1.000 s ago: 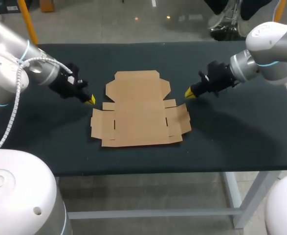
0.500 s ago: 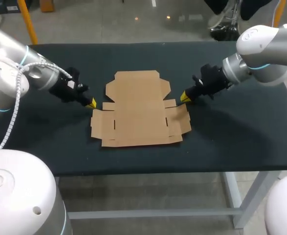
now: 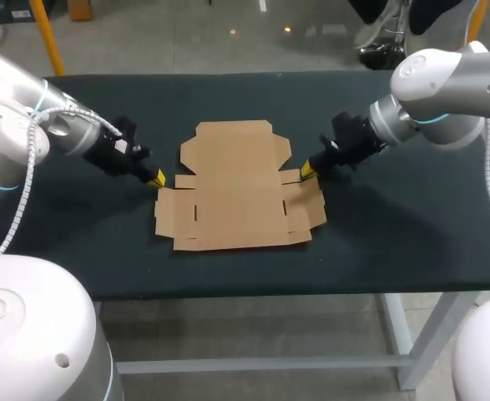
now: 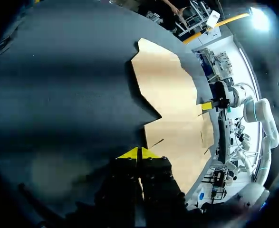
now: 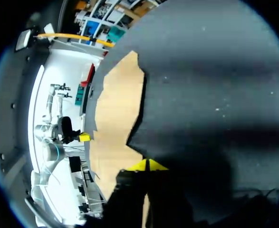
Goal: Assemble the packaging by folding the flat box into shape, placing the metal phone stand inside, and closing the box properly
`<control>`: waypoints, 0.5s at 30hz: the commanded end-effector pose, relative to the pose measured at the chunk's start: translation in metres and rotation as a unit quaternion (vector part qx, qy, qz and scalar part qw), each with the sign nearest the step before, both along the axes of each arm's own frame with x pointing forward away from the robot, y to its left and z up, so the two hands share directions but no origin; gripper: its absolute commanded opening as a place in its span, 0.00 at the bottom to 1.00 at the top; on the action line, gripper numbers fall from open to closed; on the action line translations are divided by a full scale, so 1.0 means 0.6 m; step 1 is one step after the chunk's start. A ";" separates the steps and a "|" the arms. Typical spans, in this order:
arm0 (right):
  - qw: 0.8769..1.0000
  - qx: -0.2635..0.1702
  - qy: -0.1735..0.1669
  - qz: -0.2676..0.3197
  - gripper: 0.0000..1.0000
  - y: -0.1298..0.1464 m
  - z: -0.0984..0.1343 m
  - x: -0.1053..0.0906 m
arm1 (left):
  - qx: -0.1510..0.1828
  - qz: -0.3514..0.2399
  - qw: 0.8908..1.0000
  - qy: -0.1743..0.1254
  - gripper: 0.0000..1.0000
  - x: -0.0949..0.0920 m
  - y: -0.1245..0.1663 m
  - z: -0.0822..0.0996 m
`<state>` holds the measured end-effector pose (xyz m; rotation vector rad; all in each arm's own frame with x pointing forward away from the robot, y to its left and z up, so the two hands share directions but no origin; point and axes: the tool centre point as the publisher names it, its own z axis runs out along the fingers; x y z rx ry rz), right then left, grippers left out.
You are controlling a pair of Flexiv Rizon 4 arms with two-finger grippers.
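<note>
You are flanking the flat cardboard box (image 3: 236,188), lying unfolded at the middle of the table (image 3: 395,238), with the left gripper (image 3: 158,178) and right gripper (image 3: 306,170). Both have their jaws pressed together, likely for prying up the side flaps.

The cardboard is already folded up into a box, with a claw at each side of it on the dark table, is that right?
Not folded: the head view shows the cardboard lying flat and open on the dark table. The rest holds: the left claw is at one side of it, the right claw at the other.
</note>
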<state>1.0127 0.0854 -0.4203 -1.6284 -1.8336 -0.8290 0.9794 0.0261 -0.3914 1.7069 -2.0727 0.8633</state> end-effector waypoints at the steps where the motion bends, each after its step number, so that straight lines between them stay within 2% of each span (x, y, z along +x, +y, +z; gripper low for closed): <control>1: 1.000 0.006 0.002 0.009 0.00 -0.003 -0.013 0.011 | 0.002 -0.004 1.000 0.003 0.00 0.004 -0.001 -0.001; 9: 1.000 0.005 -0.005 0.016 0.00 -0.001 -0.020 0.020 | 0.004 -0.011 1.000 0.003 0.00 0.005 -0.005 -0.004; 15: 1.000 0.007 -0.006 0.018 0.00 0.003 -0.023 0.021 | 0.002 -0.015 1.000 -0.009 0.00 0.004 -0.004 -0.003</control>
